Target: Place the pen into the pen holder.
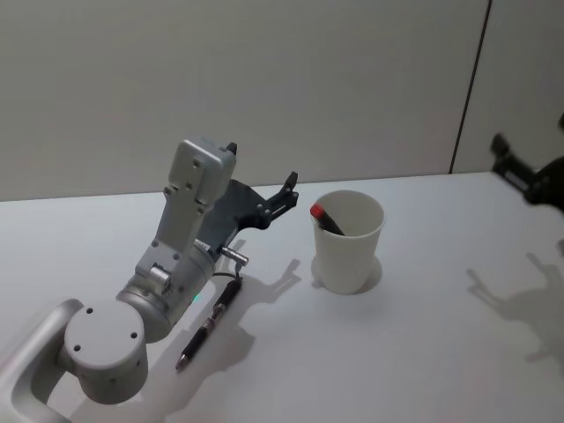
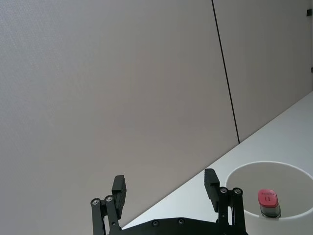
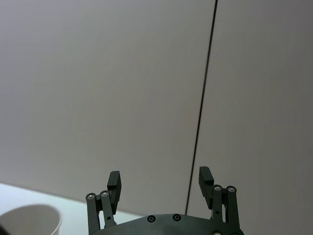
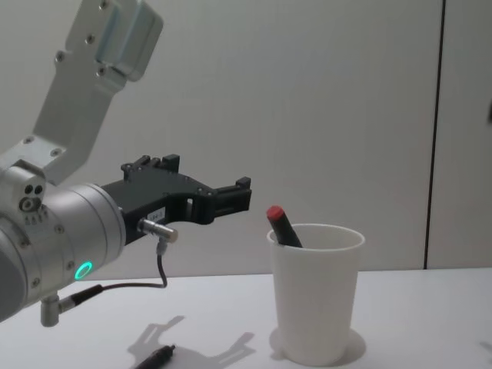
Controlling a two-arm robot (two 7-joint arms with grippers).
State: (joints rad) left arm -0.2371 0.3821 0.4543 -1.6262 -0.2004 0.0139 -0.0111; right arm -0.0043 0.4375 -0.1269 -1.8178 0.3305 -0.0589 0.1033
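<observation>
Left pincer: I am watching the left pincer (image 2: 165, 180) hovering above the white table (image 1: 423, 352), to the left of the cup and level with its rim; its two black fingers are standing wide apart and gripping nothing.
Right pincer: the right pincer (image 3: 159, 176) is hanging well off to the right, raised above the table, its fingers also spread wide and holding nothing.
Pen holder: the plain white tapered paper cup (image 1: 349, 242) is standing upright on the table.
Pen in the cup: a dark pen with a red cap (image 1: 324, 217) is leaning inside the cup, its red end poking above the rim on the left pincer's side.
Pen on the table: a slim black pen (image 1: 207, 324) is lying flat beside the left arm, apart from the cup.
</observation>
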